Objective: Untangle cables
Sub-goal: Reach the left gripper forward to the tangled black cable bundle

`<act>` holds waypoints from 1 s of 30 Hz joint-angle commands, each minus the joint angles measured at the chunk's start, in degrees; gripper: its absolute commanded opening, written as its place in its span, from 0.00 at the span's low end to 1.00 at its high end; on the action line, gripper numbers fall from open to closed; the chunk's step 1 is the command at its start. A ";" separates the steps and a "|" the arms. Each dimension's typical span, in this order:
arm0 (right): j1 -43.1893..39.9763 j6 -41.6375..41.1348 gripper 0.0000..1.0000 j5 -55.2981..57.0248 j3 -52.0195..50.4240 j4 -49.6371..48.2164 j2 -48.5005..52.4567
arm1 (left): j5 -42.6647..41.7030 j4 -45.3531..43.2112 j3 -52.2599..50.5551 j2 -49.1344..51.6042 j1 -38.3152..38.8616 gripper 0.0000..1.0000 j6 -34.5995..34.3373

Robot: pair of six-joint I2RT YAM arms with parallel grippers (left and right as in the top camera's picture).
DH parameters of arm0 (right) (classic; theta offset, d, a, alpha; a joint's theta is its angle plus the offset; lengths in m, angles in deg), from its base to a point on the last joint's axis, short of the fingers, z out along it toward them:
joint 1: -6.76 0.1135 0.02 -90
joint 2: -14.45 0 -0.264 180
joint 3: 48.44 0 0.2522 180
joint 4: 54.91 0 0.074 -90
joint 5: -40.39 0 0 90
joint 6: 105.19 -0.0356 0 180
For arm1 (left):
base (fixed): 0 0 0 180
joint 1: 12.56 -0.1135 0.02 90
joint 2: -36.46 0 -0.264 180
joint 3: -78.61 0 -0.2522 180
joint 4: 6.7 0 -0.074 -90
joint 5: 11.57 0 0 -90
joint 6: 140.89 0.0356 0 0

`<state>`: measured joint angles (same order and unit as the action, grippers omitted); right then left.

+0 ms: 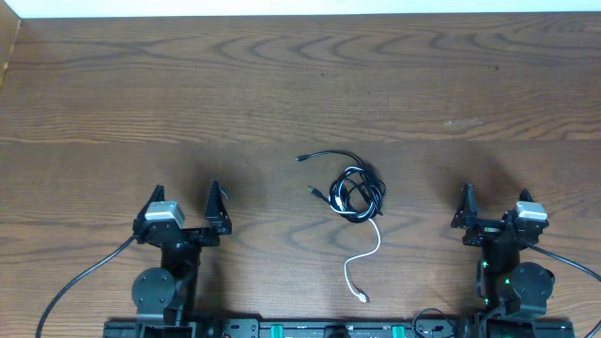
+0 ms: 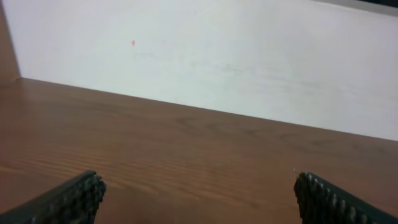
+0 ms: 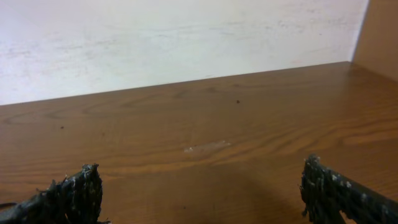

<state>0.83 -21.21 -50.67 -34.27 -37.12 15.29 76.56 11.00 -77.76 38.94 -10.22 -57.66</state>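
The overhead cam alone takes in the whole table, dark wood grain w/ a raised wood lip at its far left corner. Both wrist cams get only a strip of that top running out to a white wall, which overhead shows as a thin pale band along the far edge. The right wrist cam adds a brown side panel at the right end of the wall and a pale scuff on the wood. The left arm and right arm sit at the near edge, well apart, one per side. The left gripper has its fingers spread wide w/ nothing btwn them, and its own cam shows the ribbed pads at the frame's bottom corners over bare wood. The right gripper is likewise spread and empty, pads scuffed grey. The cables show in full only overhead: a black knotted coil mid-table, btwn the two arms and touching neither, w/ one black tail running up-left. The white cable trails out of the coil toward the near edge, ending in a small plug. Only the right wrist cam catches any cable, a bit of black at its lower left edge.
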 commanded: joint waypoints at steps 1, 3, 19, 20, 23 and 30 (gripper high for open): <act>-0.50 0.52 0.99 0.31 -0.09 0.26 -0.52 | -4.74 3.19 5.70 3.87 0.13 0.98 -1.51; -0.50 0.52 0.99 0.31 -0.09 0.26 -0.52 | -5.70 5.51 8.57 6.84 0.13 0.98 -1.51; -0.50 0.52 0.99 0.31 -0.09 0.26 -0.52 | -19.06 30.75 37.97 34.47 0.15 0.98 -4.96; -0.50 0.52 0.99 0.31 -0.09 0.26 -0.52 | -19.54 33.05 39.82 35.67 0.13 0.98 -4.96; -0.50 0.52 0.99 0.31 -0.09 0.26 -0.52 | -21.75 40.28 46.42 39.65 0.15 0.98 -4.96; -0.50 0.52 0.99 0.31 -0.09 0.26 -0.52 | -24.72 52.87 59.91 46.88 1.53 0.98 -4.92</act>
<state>0.83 -21.19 -50.64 -34.27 -37.09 15.14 54.20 61.08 -23.19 83.77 -9.76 -62.12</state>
